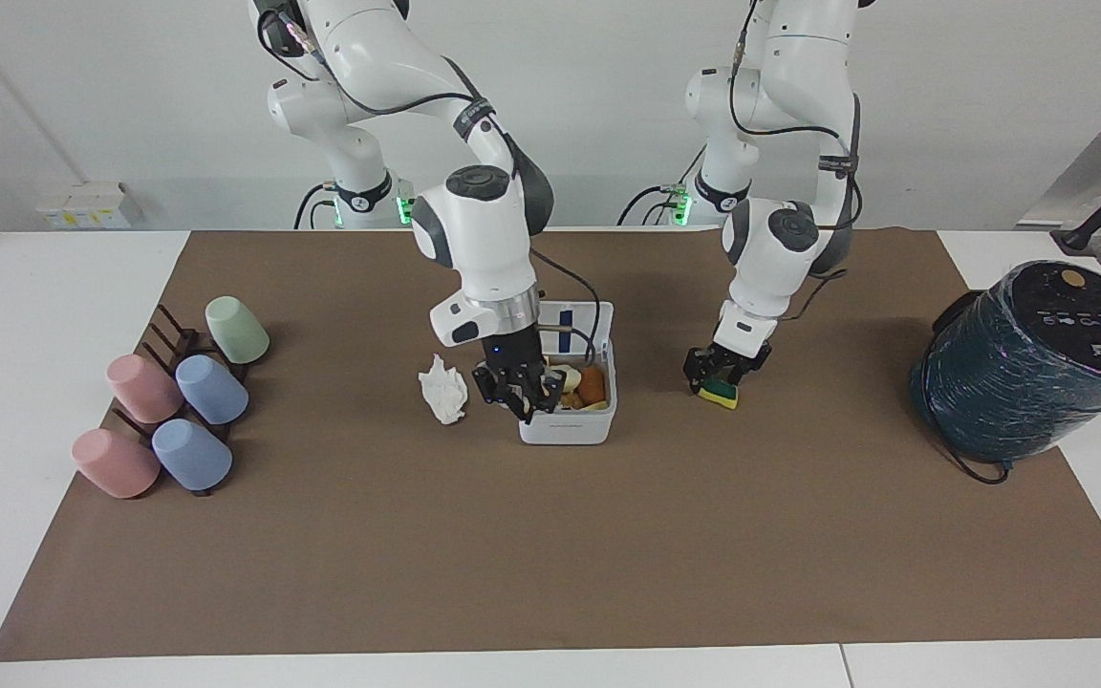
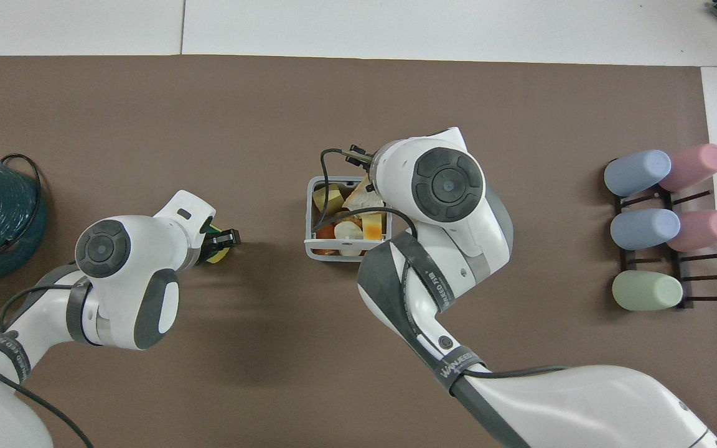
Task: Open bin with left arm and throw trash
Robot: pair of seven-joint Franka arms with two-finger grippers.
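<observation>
- Currently right gripper (image 1: 524,394) over the open bin (image 1: 567,429), clenched on bread wedge (image 2: 363,198).
- left gripper (image 1: 724,376) down on sponge (image 1: 721,394); grip unclear.
- Sponge is light and squashy: pinch its sides.

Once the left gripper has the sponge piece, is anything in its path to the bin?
Only the right gripper, which hangs over the open bin and covers part of the opening. The mat between the sponge piece and the bin is bare. The left gripper is down on the sponge piece.
</observation>
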